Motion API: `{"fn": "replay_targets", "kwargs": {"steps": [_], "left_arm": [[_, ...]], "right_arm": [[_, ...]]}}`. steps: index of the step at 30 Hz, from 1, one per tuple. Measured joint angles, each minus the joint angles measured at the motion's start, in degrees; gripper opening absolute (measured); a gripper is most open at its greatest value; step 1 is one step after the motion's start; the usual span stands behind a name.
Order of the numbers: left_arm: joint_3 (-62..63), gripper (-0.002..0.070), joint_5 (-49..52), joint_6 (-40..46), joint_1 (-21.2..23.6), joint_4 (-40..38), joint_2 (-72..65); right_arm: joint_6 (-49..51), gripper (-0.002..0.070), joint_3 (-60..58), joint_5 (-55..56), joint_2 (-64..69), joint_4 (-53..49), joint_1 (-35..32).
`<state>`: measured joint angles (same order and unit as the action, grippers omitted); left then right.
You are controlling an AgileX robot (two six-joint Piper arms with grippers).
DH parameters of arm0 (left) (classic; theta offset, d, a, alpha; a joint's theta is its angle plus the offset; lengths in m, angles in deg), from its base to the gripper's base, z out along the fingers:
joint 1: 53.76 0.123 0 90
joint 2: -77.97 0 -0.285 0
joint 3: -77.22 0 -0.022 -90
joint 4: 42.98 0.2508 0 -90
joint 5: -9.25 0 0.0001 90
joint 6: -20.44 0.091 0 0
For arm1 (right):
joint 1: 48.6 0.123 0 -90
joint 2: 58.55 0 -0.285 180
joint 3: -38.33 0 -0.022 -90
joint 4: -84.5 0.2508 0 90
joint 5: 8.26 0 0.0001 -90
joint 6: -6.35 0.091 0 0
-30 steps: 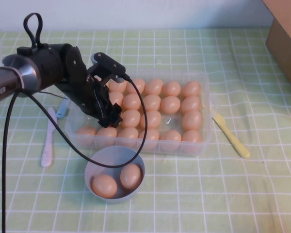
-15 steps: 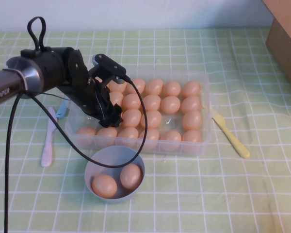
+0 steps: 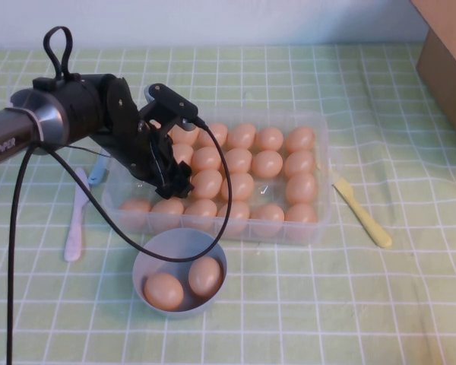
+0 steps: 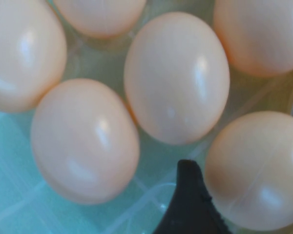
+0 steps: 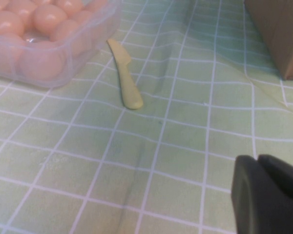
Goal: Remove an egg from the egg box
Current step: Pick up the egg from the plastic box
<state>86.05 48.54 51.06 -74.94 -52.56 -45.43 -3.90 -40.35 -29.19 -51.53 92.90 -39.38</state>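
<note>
The egg box (image 3: 323, 220) is a clear plastic tray holding several rows of peach-orange eggs (image 3: 267, 163). My left gripper (image 3: 176, 182) reaches down into the tray's left part, among the eggs. In the left wrist view one black fingertip (image 4: 188, 195) sits in the gap between eggs, right beside one egg (image 4: 259, 170); the other finger is out of view, so the jaws stand wide apart. My right gripper (image 5: 258, 161) is shut and empty, low over the tablecloth to the right of the tray, and is outside the high view.
A grey-blue bowl (image 3: 148, 255) with two eggs (image 3: 164, 291) stands in front of the tray. A yellow plastic knife (image 3: 361, 211) lies right of the tray, a pale knife (image 3: 76, 217) left of it. A cardboard box (image 3: 448, 61) stands at the far right.
My left arm has shifted slightly to the right over the last second; its gripper has stayed down among the eggs. Nothing else has moved.
</note>
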Motion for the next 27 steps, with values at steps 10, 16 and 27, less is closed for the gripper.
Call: {"fn": "replay_targets", "kwargs": {"steps": [10, 16, 27], "left_arm": [[0.0, 0.0432, -0.4, 0.0, 0.0, -0.8, 0.0], [0.0, 0.0431, -0.5, 0.0, 0.0, -0.8, -0.7], [0.0, 0.0397, -0.7, 0.0, 0.0, -0.9, -1.3]], "right_arm": [[0.0, -0.0018, 0.0, 0.0, 0.0, 0.0, 0.0], [0.0, -0.0018, 0.0, 0.0, 0.0, 0.0, 0.0], [0.0, -0.0018, 0.0, 0.0, 0.0, 0.0, 0.0]]}}
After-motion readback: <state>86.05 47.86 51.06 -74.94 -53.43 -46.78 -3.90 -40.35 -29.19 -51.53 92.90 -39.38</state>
